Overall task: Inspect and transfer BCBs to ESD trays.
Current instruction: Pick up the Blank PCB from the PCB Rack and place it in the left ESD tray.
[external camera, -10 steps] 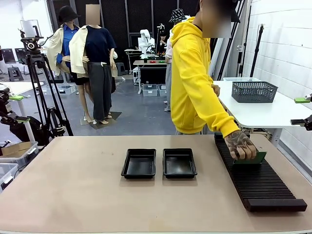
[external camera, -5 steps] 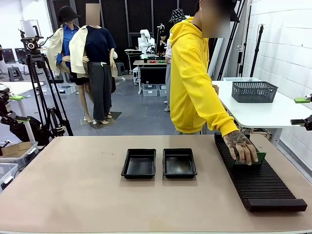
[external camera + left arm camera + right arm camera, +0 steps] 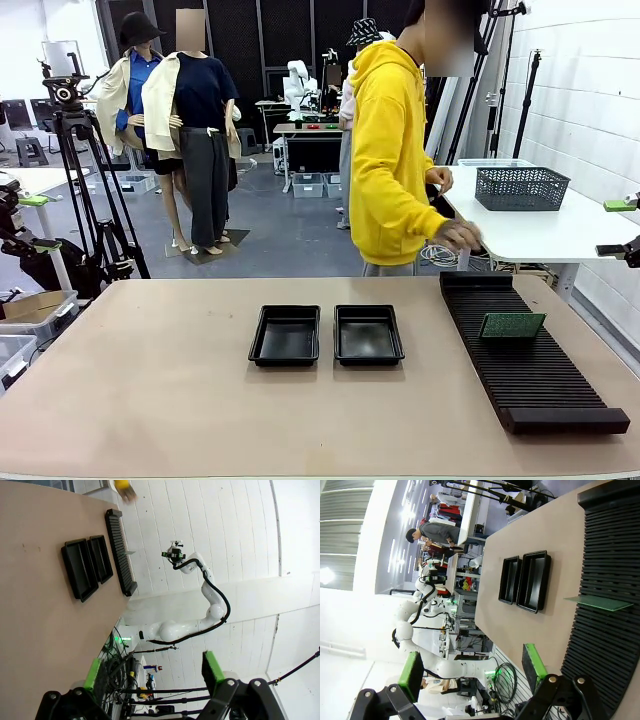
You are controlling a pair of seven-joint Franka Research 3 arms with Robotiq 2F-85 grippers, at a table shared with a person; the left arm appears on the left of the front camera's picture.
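One green BCB point(image 3: 512, 326) stands on edge in a slot of the long black ribbed rack point(image 3: 535, 375) at the right of the table; the right wrist view shows the same BCB point(image 3: 597, 603) edge-on. Two empty black ESD trays point(image 3: 285, 335) point(image 3: 368, 333) sit side by side at mid-table, also seen as trays point(image 3: 509, 580) point(image 3: 535, 580) and trays point(image 3: 80, 570) point(image 3: 101, 558). My left gripper point(image 3: 35, 222) point(image 3: 152, 670) hangs open off the table's left side. My right gripper point(image 3: 620, 228) point(image 3: 471, 672) is open off the right side. Neither holds anything.
A person in a yellow hoodie stands at the far right edge, one hand point(image 3: 458, 236) raised above the rack's far end. A grey mesh basket point(image 3: 521, 187) sits on a white table behind. A camera tripod point(image 3: 85, 180) stands at the left.
The person's hand let go of the green board in the rack and drew back toward the far edge. The board now stands alone in its slot. Both grippers stayed still.
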